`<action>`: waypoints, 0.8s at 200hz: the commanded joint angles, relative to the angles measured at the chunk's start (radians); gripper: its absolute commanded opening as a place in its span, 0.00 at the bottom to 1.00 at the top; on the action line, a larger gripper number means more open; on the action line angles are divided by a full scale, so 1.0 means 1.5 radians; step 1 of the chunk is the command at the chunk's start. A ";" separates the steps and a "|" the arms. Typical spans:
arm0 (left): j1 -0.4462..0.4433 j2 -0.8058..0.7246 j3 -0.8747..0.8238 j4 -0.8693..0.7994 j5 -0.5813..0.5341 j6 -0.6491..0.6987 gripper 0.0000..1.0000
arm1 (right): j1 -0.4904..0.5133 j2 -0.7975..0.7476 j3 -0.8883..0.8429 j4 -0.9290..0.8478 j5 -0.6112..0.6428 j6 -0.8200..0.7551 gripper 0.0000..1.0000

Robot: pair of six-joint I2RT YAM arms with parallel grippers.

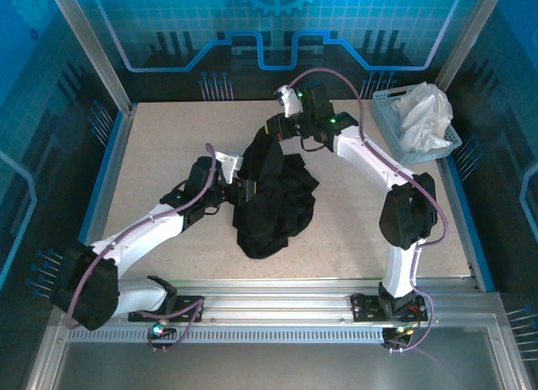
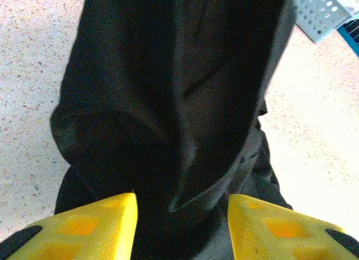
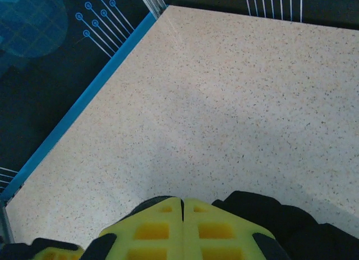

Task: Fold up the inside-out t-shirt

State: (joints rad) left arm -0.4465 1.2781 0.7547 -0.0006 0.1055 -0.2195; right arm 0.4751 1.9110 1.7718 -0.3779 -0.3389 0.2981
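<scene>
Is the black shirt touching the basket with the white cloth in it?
Apart. The top view shows bare table between the black t-shirt, heaped mid-table, and the basket at the far right corner.

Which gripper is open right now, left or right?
The left gripper: its yellow fingers stand apart over the black t-shirt. The right gripper is pinched shut.

Black t-shirt (image 1: 273, 197) was soft matt cloth, creased, table (image 1: 168, 155) had a matt speckled top, finely grainy, basket (image 1: 387, 113) was pale perforated plastic, white cloth (image 1: 424, 113) crumpled, fingers (image 2: 95, 223) were matt yellow plastic, rail (image 1: 277, 293) was brushed metal.
</scene>
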 commanded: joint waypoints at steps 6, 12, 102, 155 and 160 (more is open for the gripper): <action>0.008 0.040 0.025 0.026 0.015 0.025 0.51 | -0.017 0.032 0.040 -0.046 -0.032 -0.015 0.00; 0.009 0.045 0.028 0.026 0.018 0.028 0.52 | -0.018 0.035 0.044 -0.048 -0.033 -0.016 0.00; 0.009 0.135 0.110 0.013 0.033 0.060 0.57 | -0.018 0.046 0.060 -0.040 -0.050 -0.011 0.00; 0.008 0.176 0.142 -0.002 0.047 0.061 0.63 | -0.018 0.044 0.073 -0.046 -0.049 -0.014 0.00; 0.008 0.177 0.144 -0.004 0.046 0.063 0.64 | -0.017 0.045 0.073 -0.045 -0.050 -0.014 0.00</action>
State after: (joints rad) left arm -0.4404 1.5303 0.9287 0.0082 0.1551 -0.1516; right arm 0.4576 1.9789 1.8423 -0.4351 -0.3870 0.2874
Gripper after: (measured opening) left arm 0.626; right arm 0.045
